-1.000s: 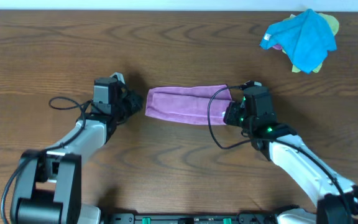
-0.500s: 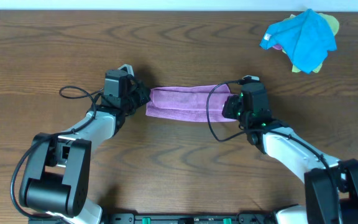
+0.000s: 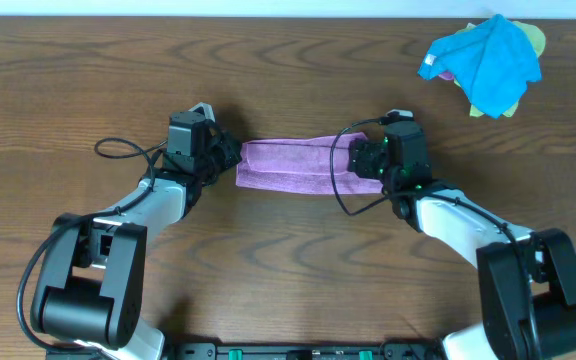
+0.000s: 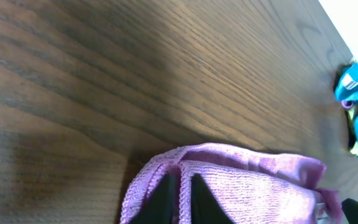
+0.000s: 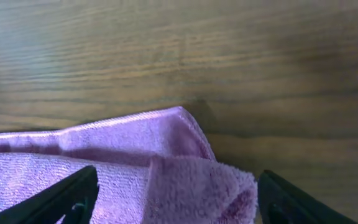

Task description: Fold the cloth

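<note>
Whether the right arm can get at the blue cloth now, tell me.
Probably yes: bare table lies between the right gripper and the blue cloth; its open fingers straddle the purple cloth.

The cloth (image 3: pixel 293 165) is lilac, fuzzy microfibre, folded into a long narrow band. It lies flat on the table (image 3: pixel 288 60) near the middle, its length running side to side. One end shows doubled layers with a stitched hem; the other is rumpled, its top layer curled over.

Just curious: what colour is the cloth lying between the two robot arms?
Lilac purple. The cloth shows only partly in the overhead view.
</note>
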`<state>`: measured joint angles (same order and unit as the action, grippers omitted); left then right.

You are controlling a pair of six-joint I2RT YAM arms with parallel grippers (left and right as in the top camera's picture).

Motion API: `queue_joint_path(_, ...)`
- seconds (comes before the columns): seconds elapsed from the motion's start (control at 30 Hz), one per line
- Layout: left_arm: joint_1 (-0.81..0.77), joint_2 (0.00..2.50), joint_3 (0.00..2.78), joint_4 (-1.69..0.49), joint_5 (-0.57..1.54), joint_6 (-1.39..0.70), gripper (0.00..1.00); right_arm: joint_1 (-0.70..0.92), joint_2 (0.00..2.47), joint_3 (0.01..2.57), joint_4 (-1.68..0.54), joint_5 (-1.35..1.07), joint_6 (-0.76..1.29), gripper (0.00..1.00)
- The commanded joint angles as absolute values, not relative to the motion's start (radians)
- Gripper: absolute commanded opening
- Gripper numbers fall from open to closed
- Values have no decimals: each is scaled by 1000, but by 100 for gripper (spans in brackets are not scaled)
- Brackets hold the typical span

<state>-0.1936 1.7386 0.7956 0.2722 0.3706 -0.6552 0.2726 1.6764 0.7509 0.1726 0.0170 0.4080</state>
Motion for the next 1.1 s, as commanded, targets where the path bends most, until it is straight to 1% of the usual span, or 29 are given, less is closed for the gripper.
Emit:
queue_joint_path(0.0,-188,1738,818,273,418,-650,18,266,1642,779,168,-6,395,87)
queue_joint_path(0.13,-183,1713,822,249,452,-647,22,264,1557,780,109,-5,422,92)
queue_joint_path(0.23,-186,1690,822,223,485,-648,27,256,1464,780,-10,-4,460,94)
queue_joint_path(0.27,-188,1688,822,220,495,-651,27,254,1438,780,-47,-4,471,94)
queue_joint_path(0.37,-216,1689,822,218,502,-670,21,254,1366,780,-157,-4,509,96)
queue_joint_path(0.47,-272,1690,822,218,430,-678,16,254,1317,780,-277,-39,589,98)
queue_joint_path(0.63,-335,1708,822,218,324,-688,13,254,1316,777,-392,-84,684,99)
queue_joint_path(0.8,-341,1764,822,226,272,-683,12,254,1319,776,-401,-104,693,99)
queue_joint_path(1.07,-341,1880,834,251,271,-677,11,254,1370,776,-401,-155,729,99)
